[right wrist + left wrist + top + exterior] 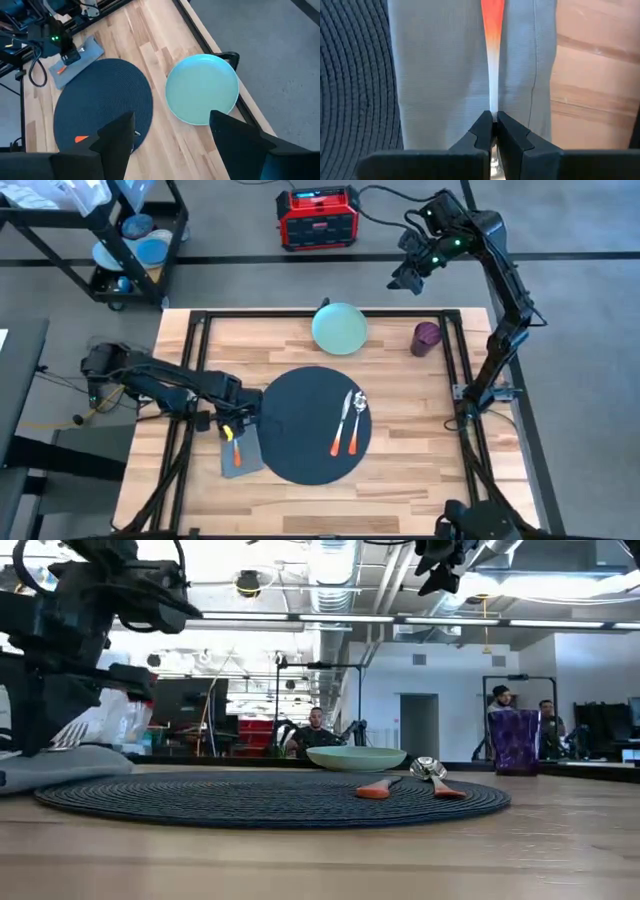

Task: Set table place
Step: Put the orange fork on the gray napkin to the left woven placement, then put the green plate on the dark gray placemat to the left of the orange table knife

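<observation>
The round dark placemat [308, 423] lay flat on the table [400, 470], about midway between its left and right edges and nearer the front edge than the back. The left gripper [232, 432] sat just off the mat's left rim, over a grey napkin [243, 456] that lay beside the mat toward the table's front-left part. In the left wrist view its two dark fingers [481, 131] were pressed almost together, pinching the thin metal shaft of an orange-handled utensil [493, 30] whose handle stretched away over the napkin; the ribbed weave of the mat ran along one side of the napkin and bare wood along the other. That utensil was a fork.

On the right half of the mat lay two more orange-handled pieces side by side, one a spoon [356, 423], the other [342, 423] too slim to name.

The right gripper [408, 276] hung high beyond the table's back edge, well apart from the mat, its fingers [117, 140] spread wide and holding nothing. Under it, at the middle of the back edge, sat a pale green plate [339, 328], and a purple cup [426, 337] stood near the back-right corner.
</observation>
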### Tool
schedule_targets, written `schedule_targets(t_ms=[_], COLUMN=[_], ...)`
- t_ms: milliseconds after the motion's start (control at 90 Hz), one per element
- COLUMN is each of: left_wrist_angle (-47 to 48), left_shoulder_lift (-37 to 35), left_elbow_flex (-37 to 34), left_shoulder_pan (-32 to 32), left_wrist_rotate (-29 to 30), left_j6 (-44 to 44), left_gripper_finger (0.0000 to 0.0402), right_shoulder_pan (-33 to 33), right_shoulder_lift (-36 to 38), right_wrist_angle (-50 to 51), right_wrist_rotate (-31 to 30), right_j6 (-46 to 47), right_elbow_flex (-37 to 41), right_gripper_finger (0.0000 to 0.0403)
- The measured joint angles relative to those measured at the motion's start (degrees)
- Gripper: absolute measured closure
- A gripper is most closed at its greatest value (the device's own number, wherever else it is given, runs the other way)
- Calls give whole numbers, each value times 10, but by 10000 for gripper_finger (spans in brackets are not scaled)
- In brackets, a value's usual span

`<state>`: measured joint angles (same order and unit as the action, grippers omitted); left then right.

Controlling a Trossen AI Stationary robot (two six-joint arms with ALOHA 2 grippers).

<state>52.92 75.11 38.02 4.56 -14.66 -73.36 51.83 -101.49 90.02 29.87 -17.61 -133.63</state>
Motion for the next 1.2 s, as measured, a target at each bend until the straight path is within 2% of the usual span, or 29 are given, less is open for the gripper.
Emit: schedule_targets(t_ms=[167, 611, 700, 767, 856, 933, 1033, 1200], left_wrist_angle=[-3, -6, 7, 6, -10, -38, -84, -244], left_shoulder_lift=[0, 0, 0, -1, -3, -3, -2, -33], left_elbow_flex=[0, 4, 24, 40, 62, 73, 90, 149], left_shoulder_pan=[0, 0, 0, -1, -16, -42, -89, -183], left_wrist_rotate=[0, 8, 48, 108, 195, 247, 276, 274], left_j6=[18, 45, 62, 73, 56, 60, 152, 438], left_gripper_finger=[397, 342, 337, 336, 336, 336, 336, 344], right_shoulder_pan=[0, 0, 0, 0, 0, 1, 17, 44], right_shoulder_lift=[0, 0, 0, 0, -1, -9, -27, -71], right_wrist_angle=[0, 0, 0, -1, -27, -70, -122, -142], right_wrist_rotate=[3, 23, 19, -5, -86, -165, -208, -208], right_j6=[-8, -9, -12, -32, -48, -32, -4, 42], right_elbow_flex=[0, 0, 0, 0, 0, 0, 0, 0], right_gripper_finger=[158, 158, 158, 158, 158, 158, 162, 179])
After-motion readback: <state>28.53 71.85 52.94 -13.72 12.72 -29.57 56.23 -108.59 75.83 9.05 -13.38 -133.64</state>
